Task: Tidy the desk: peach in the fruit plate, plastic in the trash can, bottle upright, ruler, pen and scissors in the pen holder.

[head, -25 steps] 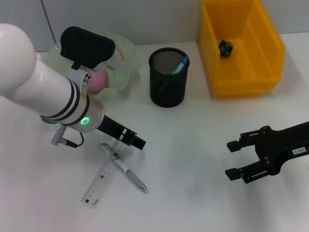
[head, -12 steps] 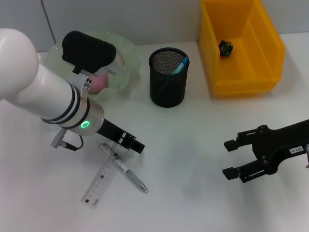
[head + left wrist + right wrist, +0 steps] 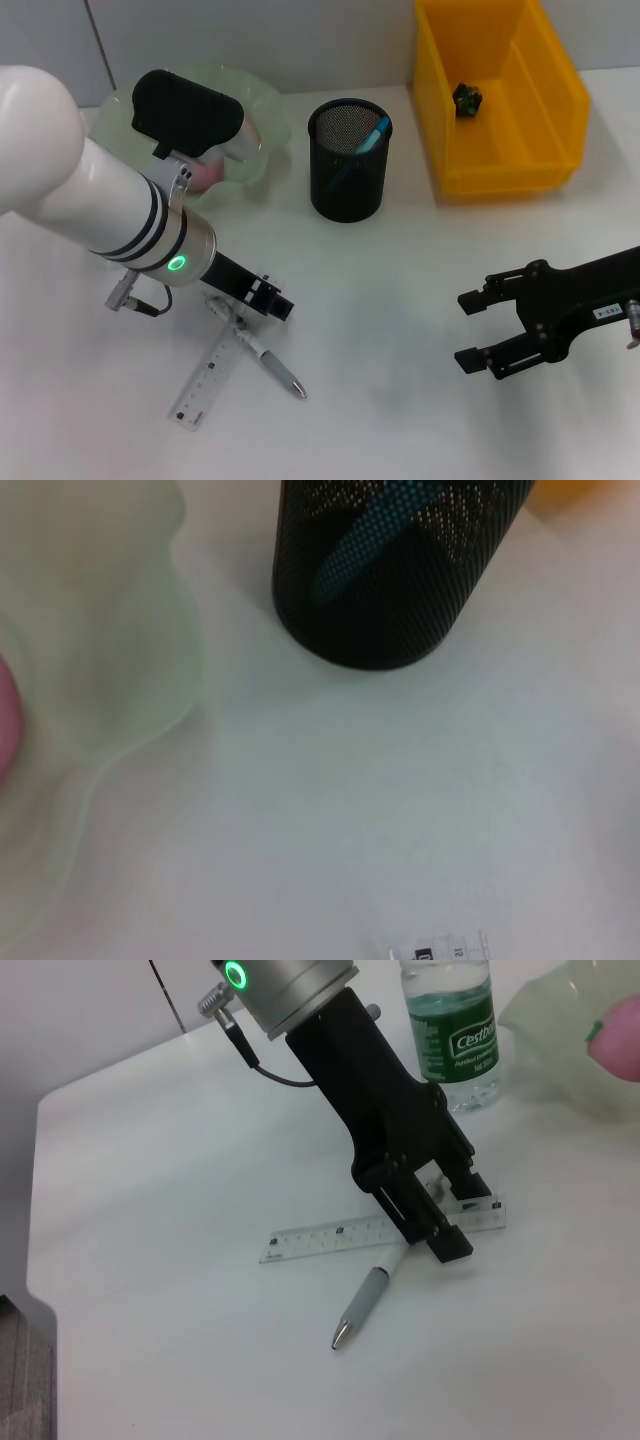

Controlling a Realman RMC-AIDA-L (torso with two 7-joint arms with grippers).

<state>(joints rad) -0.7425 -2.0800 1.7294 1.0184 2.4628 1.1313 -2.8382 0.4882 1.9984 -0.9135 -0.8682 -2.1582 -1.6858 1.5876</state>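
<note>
On the white desk (image 3: 400,290) the clear ruler (image 3: 213,373) and a grey-tipped pen (image 3: 268,358) lie crossed; both show in the right wrist view, ruler (image 3: 330,1235) and pen (image 3: 365,1300). My left gripper (image 3: 268,297) is open, low over their upper ends (image 3: 462,1215). The peach (image 3: 205,176) lies in the green fruit plate (image 3: 262,112). The scissors stand in the black pen holder (image 3: 347,170). A small dark plastic piece (image 3: 466,97) lies in the yellow trash can (image 3: 495,165). The bottle (image 3: 452,1030) stands upright, hidden by my left arm in the head view. My right gripper (image 3: 478,330) is open and empty.
The left wrist view shows the pen holder (image 3: 400,580), the plate's rim (image 3: 130,650) and the ruler's end (image 3: 445,950). Bare desk lies between the two grippers.
My left gripper has slid a little toward the pen and ruler. My right gripper has crept slightly to the left.
</note>
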